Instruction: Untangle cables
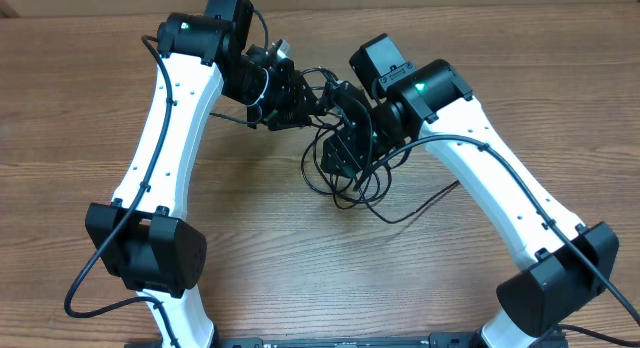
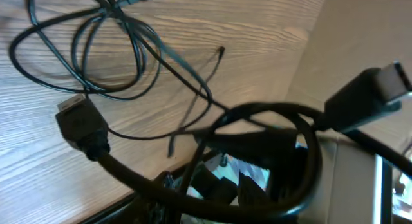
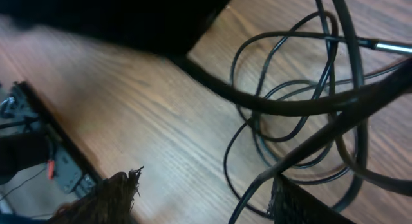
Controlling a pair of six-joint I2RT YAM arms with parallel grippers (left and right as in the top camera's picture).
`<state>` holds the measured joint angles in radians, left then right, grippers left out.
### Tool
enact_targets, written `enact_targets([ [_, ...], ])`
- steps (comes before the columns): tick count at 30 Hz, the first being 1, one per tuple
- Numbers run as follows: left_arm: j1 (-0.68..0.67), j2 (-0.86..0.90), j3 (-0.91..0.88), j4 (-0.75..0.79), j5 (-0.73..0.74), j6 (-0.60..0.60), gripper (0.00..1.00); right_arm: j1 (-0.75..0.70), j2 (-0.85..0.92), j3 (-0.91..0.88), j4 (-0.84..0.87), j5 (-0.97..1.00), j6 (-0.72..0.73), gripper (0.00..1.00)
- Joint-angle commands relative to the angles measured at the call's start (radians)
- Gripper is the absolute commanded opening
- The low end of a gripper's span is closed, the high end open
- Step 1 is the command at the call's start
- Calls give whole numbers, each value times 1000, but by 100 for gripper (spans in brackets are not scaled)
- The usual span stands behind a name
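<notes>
The black cables (image 1: 322, 178) lie in tangled loops on the wooden table between my two arms. My left gripper (image 1: 300, 98) hangs above their far left side, shut on one cable (image 2: 129, 176) that loops close past the left wrist camera. Both plug ends of that cable, one (image 2: 80, 124) and the other (image 2: 386, 85), are raised off the table. More thin loops (image 2: 109, 63) rest on the wood beyond. My right gripper (image 3: 206, 198) is part open high over the tangle (image 3: 290, 121). One strand (image 3: 302, 156) runs up along the inner edge of its right finger (image 3: 309, 208).
One loose cable end (image 1: 420, 206) trails to the right, under the right arm. The table's far edge meets a tan wall (image 2: 360, 31). The two grippers are close together over the tangle.
</notes>
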<state>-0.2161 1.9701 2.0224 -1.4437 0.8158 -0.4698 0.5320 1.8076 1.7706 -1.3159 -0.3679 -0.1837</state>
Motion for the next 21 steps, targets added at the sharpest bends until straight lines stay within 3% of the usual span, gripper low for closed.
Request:
enact_targets([
  [1,-5,4,24,1,76,-6,4,2,-4,-5,35,64,9,68],
  [15,-5,4,24,-5,109,-2,4,2,-4,-5,136,173,106,63],
  [17,-5,4,24,-4,109,-2,4,2,-4,-5,137,173,106,47],
  [19,-5,4,24,-3,102,-2,4,2,-4,-5,136,173,106,19],
  [21,-5,4,24,-2,77,-2,4,2,-4,-4,137,173,111,4],
])
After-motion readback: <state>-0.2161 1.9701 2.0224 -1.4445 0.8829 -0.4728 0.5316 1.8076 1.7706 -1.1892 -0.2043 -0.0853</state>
